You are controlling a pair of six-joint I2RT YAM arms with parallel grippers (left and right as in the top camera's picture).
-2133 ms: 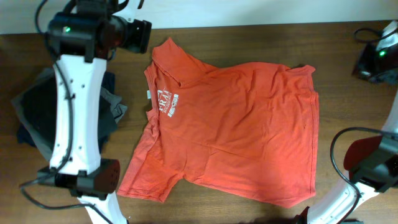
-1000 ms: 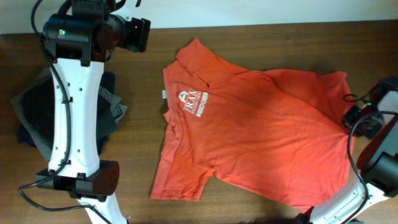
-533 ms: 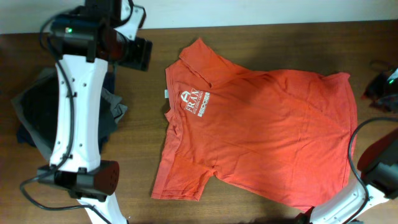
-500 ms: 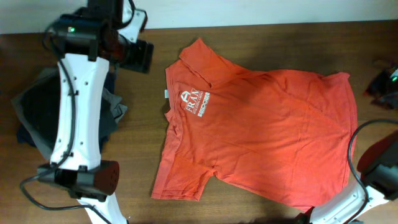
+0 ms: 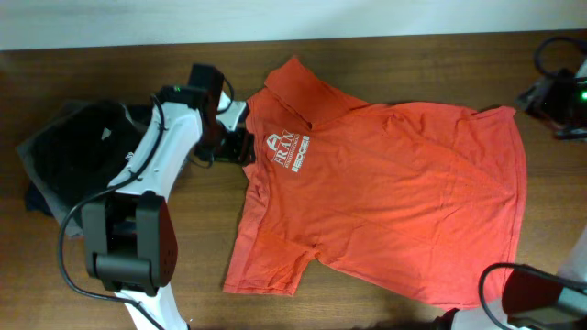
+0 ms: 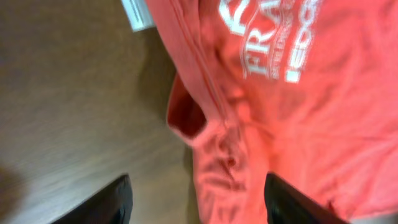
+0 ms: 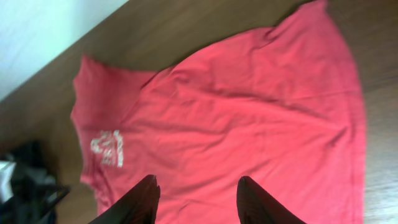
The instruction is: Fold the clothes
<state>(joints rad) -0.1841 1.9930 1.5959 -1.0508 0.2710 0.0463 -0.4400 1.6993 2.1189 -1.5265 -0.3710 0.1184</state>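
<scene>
Shirt: your red-orange shirt (image 5: 385, 202) lies spread on the table (image 5: 413, 55), print side up, with creases across the body.
Left gripper: you have the left gripper (image 6: 198, 190) low over the neck end of the shirt, jaws spread wide.
Left fingers: both fingers (image 6: 109, 202) show only as dark tips. One is over bare wood and the other over red cloth.
Between left fingers: the bunched neck opening and a puckered fold sit in the gap. You cannot tell from either view whether the tips touch the cloth.
Ahead of left fingers: the white tag (image 6: 138, 14) is on the wood-side finger's side. The white lettering (image 6: 273, 37) is on the cloth-side finger's side.
Right gripper: your right gripper (image 7: 198, 186) is held high and well apart from the shirt, jaws parted with nothing held.
Beyond right fingers: nearly the whole shirt shows past the tips, with the lettering at its far end.
Dark pile: folded dark garments (image 5: 64, 160) sit behind the left arm, well apart from its fingers.
</scene>
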